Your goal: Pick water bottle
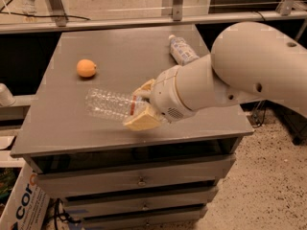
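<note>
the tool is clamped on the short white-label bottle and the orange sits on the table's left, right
No: the camera view shows the tool shut on the clear water bottle; the white-label bottle lies apart at the back. The orange is on the left.

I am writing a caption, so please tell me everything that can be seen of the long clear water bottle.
The water bottle is long, clear, ribbed plastic and looks empty. It lies nearly level over the front of the grey table, base to the left, neck to the right. A reddish label band shows near the neck; the cap is hidden. The hand grips the neck end, one tan finger on each side. Whether the bottle touches the table cannot be told.
</note>
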